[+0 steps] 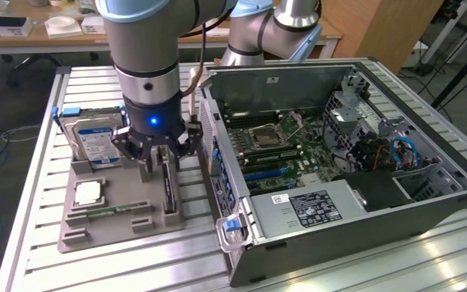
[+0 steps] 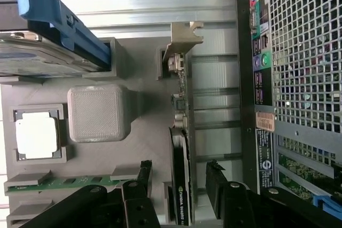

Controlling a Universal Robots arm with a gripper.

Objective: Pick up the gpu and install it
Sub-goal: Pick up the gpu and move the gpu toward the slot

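Observation:
The gpu [image 1: 168, 190] is a thin dark card standing on edge in a slot of the grey holder tray [image 1: 112, 234]. In the wrist view the gpu [image 2: 179, 158] runs away from the camera, its pale metal bracket [image 2: 184, 38] at the far end. My gripper [image 1: 162, 159] hangs low over the tray with its black fingers on either side of the card's near end. The gripper [image 2: 179, 185] is open, one finger [image 2: 140, 182] left of the card and the other finger [image 2: 216, 182] right of it, with small gaps showing. Nothing is held.
The open computer case [image 1: 339, 158] lies at the exterior view's right, its perforated back panel [image 2: 299, 68] close beside the card. On the tray stand a silver hard drive [image 1: 95, 143], a processor chip [image 1: 87, 193], a green memory stick [image 1: 112, 211] and a grey block [image 2: 99, 113].

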